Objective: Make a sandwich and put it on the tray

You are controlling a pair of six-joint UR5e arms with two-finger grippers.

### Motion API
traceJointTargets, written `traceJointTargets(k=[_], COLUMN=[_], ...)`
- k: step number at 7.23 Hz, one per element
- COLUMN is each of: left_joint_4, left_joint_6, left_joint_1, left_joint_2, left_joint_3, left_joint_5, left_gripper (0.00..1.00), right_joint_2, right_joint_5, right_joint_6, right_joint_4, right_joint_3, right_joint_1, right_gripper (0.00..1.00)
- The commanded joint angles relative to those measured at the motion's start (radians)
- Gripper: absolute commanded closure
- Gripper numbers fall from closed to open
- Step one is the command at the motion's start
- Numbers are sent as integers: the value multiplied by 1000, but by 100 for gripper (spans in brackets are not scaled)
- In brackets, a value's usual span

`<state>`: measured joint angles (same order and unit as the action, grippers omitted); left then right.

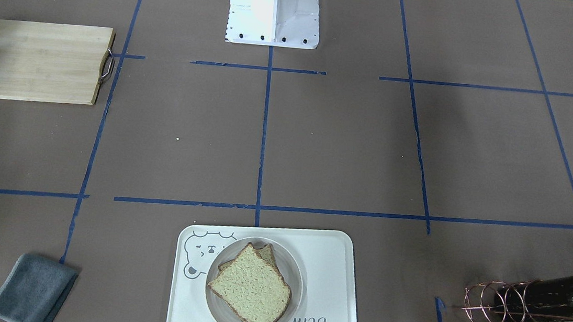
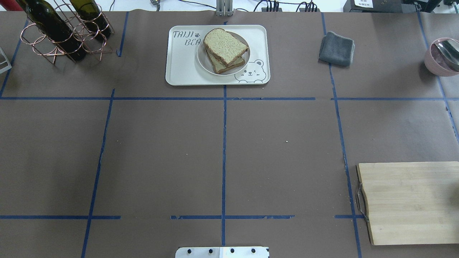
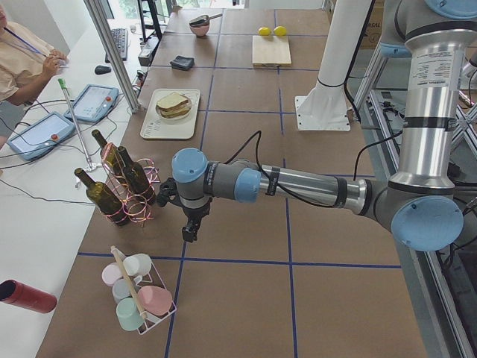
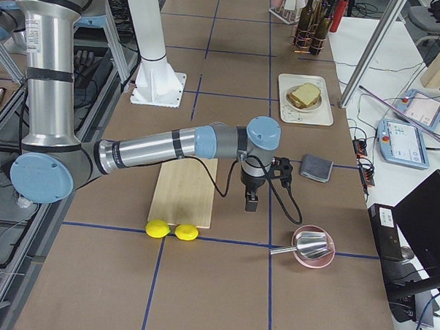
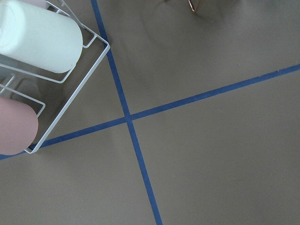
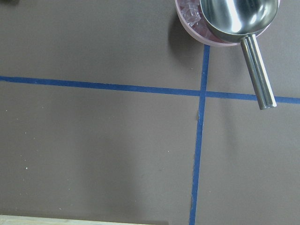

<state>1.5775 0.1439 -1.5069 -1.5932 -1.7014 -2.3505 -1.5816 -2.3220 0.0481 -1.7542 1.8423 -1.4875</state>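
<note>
The sandwich [image 2: 225, 46] is two slices of tan bread stacked askew on a small round white plate [image 2: 202, 62]. The plate stands on the cream bear tray [image 2: 179, 68] at the table's far middle. They also show in the front view: sandwich [image 1: 251, 289], tray [image 1: 328, 270]. No egg shows; it is hidden or out of view. My left gripper [image 3: 190, 231] hangs over bare table near the bottle rack, far from the tray. My right gripper [image 4: 251, 204] hangs between the cutting board and the pink bowl. I cannot tell whether either is open or shut.
A wooden cutting board [image 2: 408, 200] lies at the near right, two lemons [image 4: 170, 230] beside it. A grey cloth [image 2: 337, 48] lies right of the tray. A pink bowl with a metal scoop [image 6: 225, 18], a wine bottle rack [image 2: 61, 28] and a cup rack [image 5: 42, 56] stand at the table's ends.
</note>
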Motion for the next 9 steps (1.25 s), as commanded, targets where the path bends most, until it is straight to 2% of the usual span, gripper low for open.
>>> traceJointTargets(k=[1,4,5,6,9], left_joint_4=[-4,-33,-89,-103,-125], left_joint_6=[5,3,-1,-1,-1], left_joint_1=[4,1,7,4,4], left_joint_2=[-20,-8,-28,-24,-27], left_joint_3=[18,13,28,10,25], left_joint_5=[8,2,-1,-3,-71], left_gripper=[0,0,0,0,0], right_joint_2=[-3,-8,0,0,6], right_joint_5=[3,18,22,61,61], right_joint_6=[8,7,7,7,7], right_joint_4=[1,2,2,2,5], right_joint_3=[-2,-3,-3,-3,9], right_joint_1=[6,12,18,18,32], right_gripper=[0,0,0,0,0])
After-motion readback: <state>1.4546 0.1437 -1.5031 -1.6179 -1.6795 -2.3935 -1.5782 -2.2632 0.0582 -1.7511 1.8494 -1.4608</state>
